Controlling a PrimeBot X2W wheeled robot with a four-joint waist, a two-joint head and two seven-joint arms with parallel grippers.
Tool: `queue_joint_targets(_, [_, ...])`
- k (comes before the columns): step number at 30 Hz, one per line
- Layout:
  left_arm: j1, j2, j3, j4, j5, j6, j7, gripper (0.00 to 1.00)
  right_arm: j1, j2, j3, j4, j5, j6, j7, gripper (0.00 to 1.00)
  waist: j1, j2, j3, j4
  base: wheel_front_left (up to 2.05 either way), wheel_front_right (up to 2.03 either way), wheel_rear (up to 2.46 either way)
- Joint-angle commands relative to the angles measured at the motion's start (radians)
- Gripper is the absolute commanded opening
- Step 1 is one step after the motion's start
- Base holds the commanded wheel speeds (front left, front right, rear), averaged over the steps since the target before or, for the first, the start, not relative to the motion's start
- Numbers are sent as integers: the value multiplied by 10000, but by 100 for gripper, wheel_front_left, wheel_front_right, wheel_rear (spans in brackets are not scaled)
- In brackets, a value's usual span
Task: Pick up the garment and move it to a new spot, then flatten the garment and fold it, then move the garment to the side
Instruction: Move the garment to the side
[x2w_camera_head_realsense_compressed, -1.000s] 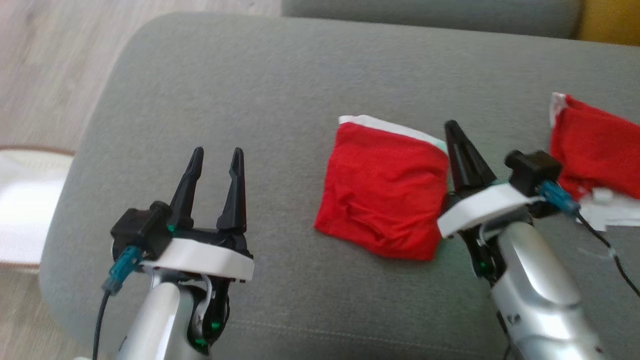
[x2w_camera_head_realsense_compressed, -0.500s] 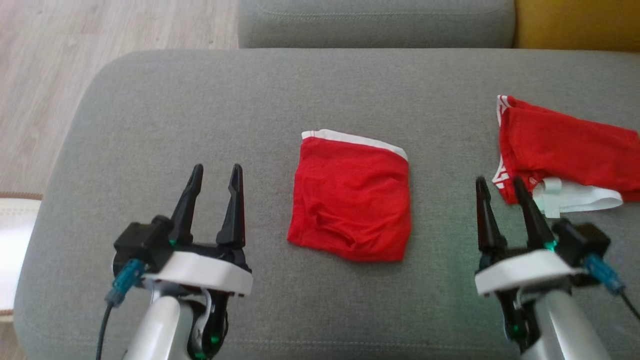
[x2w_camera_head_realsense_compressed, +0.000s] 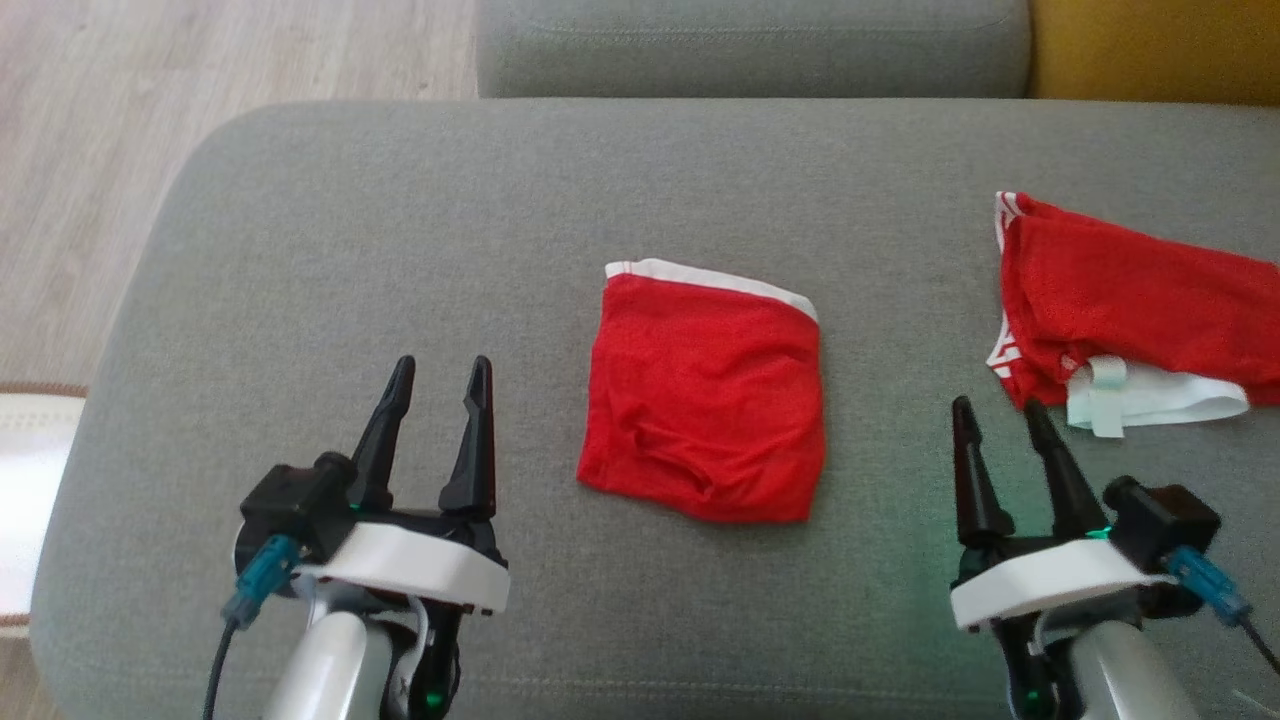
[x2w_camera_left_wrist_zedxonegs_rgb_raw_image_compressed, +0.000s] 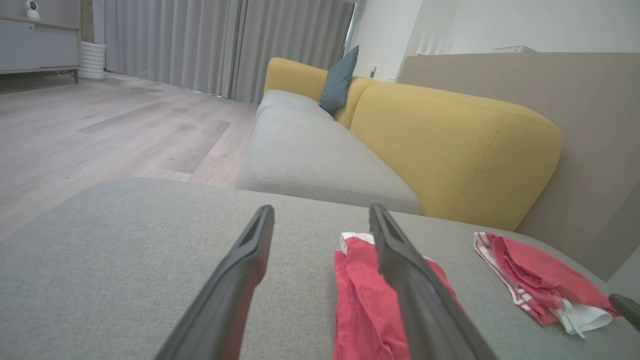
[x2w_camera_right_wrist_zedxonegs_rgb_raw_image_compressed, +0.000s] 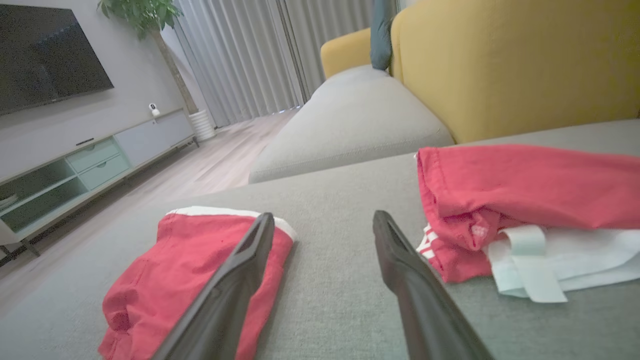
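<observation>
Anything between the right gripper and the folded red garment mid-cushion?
Nothing visible. Just bare grey cushion lies between the open right gripper and the folded red garment. The second red garment, with white trim, sits to the gripper's right, out of that path.

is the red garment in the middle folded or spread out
Folded: the red garment lies as a compact square on the cushion, white waistband along one edge.

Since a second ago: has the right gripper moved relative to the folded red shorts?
Yes. The right gripper was at the right edge of the folded red shorts; now it sits clear of them, farther right and nearer the robot.
</observation>
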Motion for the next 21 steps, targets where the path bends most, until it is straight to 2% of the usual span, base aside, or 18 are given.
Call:
queue_joint_targets(1, [-459,79,241,-399,-4,-37,-120,100,-276,-7,366,-260,158,-7,107,100,0,0,108,106,0,0,0])
queue_joint_targets(6, [-567,79,139,-387,15,-77,-120,100,-621,-7,1125,393,902,-7,737,100,0,0,357,404,0,0,0])
queue_joint_targets(9, [-653,79,99,-350,12,-100,-120,100,-1055,-7,1543,1152,1881,-7,1035,100,0,0,524,598,0,0,0])
queue_joint_targets(12, [-743,79,20,-318,-10,-116,-120,100,-1598,-7,1958,2102,2646,-7,1042,100,0,0,671,835,0,0,0])
queue_joint_targets(21, [-938,79,-3,-330,-55,-118,-120,100,-3317,-7,2886,5033,3857,-7,690,100,0,0,1043,1348,0,0,0])
